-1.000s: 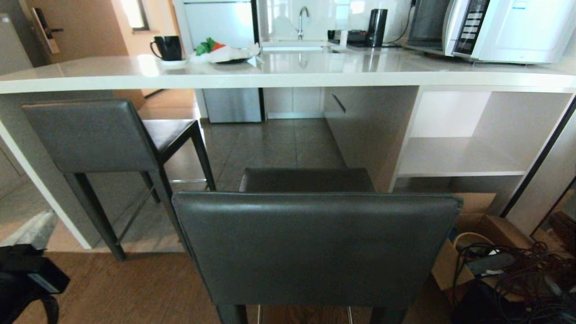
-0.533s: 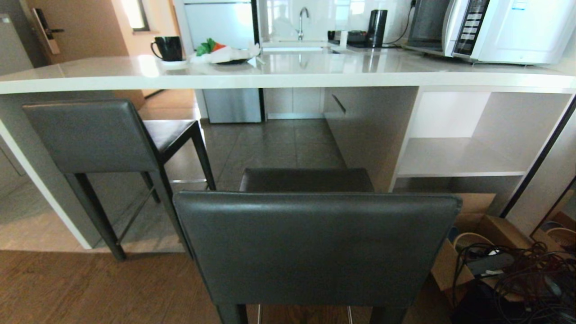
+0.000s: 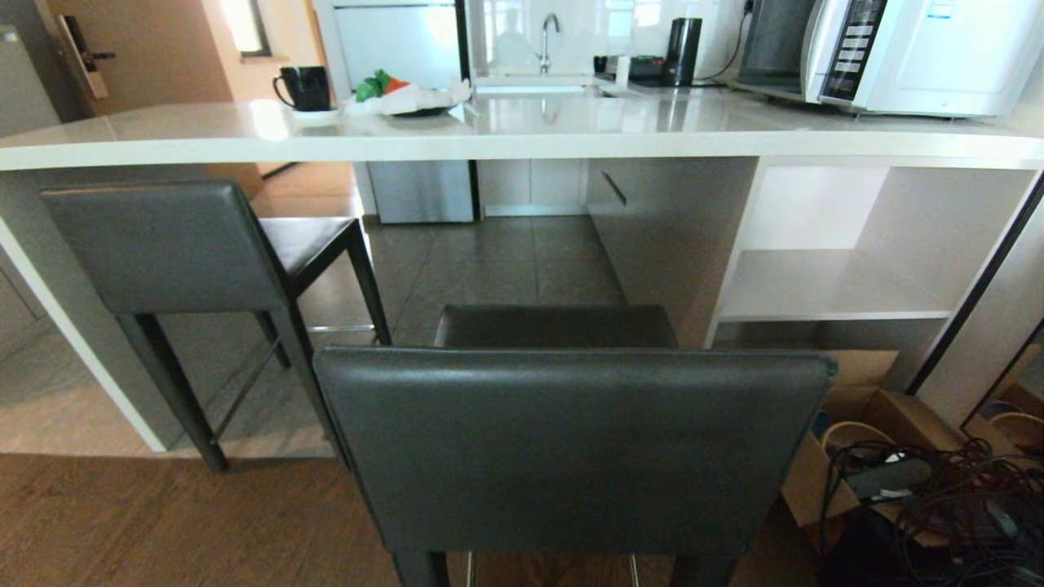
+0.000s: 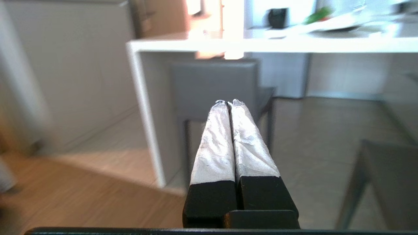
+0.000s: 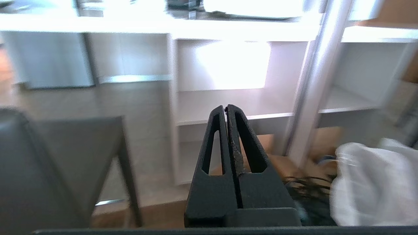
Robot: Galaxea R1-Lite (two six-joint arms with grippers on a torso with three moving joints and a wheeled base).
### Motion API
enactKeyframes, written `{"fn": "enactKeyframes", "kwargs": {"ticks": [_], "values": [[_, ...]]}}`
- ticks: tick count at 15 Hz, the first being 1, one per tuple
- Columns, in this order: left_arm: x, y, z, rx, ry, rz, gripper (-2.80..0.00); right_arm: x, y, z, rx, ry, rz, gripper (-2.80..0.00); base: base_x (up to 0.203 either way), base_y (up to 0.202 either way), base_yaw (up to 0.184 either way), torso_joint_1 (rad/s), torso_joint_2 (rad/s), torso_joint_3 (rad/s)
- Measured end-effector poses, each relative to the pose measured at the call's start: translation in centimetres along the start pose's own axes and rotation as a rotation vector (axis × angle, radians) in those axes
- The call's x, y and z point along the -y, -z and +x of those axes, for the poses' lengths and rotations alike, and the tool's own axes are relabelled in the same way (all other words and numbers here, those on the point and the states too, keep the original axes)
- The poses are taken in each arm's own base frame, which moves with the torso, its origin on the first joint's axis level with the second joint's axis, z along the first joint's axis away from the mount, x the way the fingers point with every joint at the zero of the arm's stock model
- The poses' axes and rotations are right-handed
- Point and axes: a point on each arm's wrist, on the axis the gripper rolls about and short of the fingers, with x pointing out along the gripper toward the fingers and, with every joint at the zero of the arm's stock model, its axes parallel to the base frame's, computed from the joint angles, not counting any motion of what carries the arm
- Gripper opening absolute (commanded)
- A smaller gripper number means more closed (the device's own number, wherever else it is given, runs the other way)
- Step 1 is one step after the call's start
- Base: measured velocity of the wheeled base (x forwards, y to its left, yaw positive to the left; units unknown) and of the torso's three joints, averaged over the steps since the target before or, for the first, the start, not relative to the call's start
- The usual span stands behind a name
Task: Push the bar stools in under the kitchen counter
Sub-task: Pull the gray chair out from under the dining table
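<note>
A: What's on the left?
B: A bar stool [image 3: 171, 253] sits partly under the kitchen counter [image 3: 489, 143]. The nearer stool [image 3: 571, 440], centre, stands well out.
A: The grippers?
B: Left gripper [image 4: 228, 103] and right gripper [image 5: 226, 109] pinched closed, empty.

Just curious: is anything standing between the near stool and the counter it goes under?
Nothing: head view shows bare tiled floor between near stool and counter.
</note>
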Motion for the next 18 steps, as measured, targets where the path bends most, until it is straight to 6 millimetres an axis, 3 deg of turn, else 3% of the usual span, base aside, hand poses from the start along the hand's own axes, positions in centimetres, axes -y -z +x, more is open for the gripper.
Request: {"fn": "enactKeyframes", "kwargs": {"ticks": [5, 11, 14, 18], "values": [[-0.3, -0.6, -0.5, -0.036, -0.051, 0.018, -2.8, 0.0, -0.3, -1.2, 0.026, -0.02, -0.006, -2.8, 0.0, 0.0, 0.0, 0.0, 0.0, 0.0], [0.2, -0.1, -1.6, -0.099, -0.14, 0.074, -2.8, -0.1, 0.9, -1.7, 0.023, -0.022, -0.005, -2.8, 0.0, 0.0, 0.0, 0.0, 0.0, 0.0], [0.8, 2.9, -2.8, -0.118, 0.022, 0.082, -2.8, -0.2, 1.8, -2.2, 0.034, -0.083, -0.002, -2.8, 0.0, 0.0, 0.0, 0.0, 0.0, 0.0], [2.0, 8.5, -3.9, -0.165, 0.293, -0.003, -2.8, -0.7, 6.0, -3.2, -0.044, -0.194, -0.011, -2.8, 0.0, 0.0, 0.0, 0.0, 0.0, 0.0]]}}
